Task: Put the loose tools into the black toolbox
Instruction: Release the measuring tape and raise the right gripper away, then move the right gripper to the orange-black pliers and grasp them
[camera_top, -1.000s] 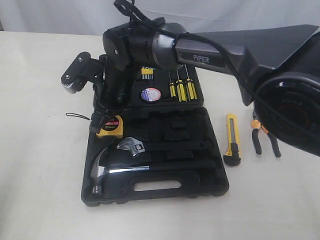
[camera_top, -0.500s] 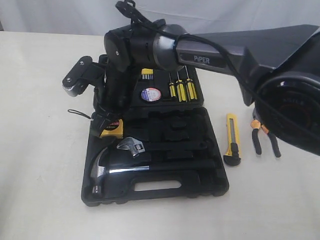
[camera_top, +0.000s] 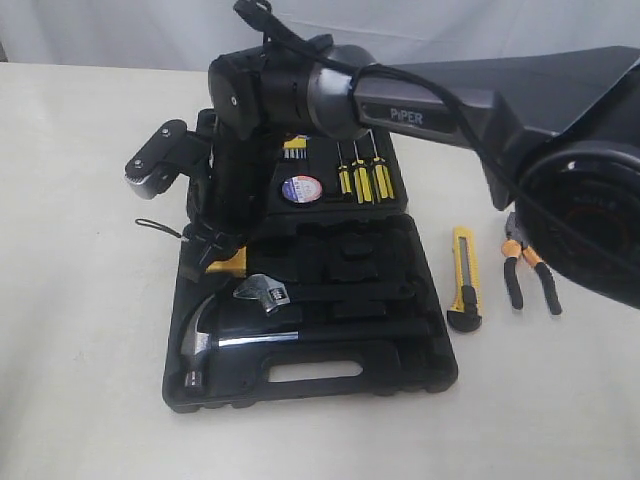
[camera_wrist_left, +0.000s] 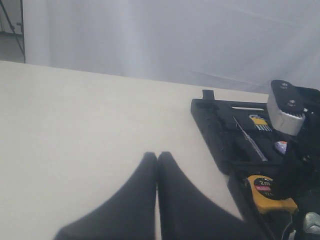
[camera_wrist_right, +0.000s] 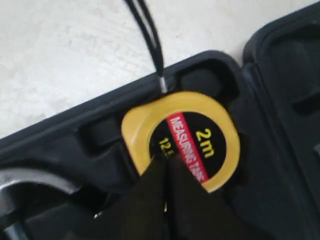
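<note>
Exterior view shows the right arm reaching from beyond the black toolbox across its far half, wrist bent steeply down at the box's left side. The right arm's fingers are pressed together, holding nothing. In the right wrist view their tips sit over the black face of the yellow tape measure, which lies in a recess at the toolbox's left edge; actual contact cannot be made out. Its black strap trails out onto the worktop left of the toolbox. The left arm's fingers are also shut and empty, over bare worktop left of the box.

Compared with a second ago, the wrist has shifted further over the tape measure, so its label is now covered in the exterior view and only a yellow sliver shows.

The utility knife and pliers lie on the worktop right of the toolbox, the pliers partly cut off by the arm's base. The small tape roll sits in the box's far half beside the screwdrivers; the hammer and wrench fill the near half.
</note>
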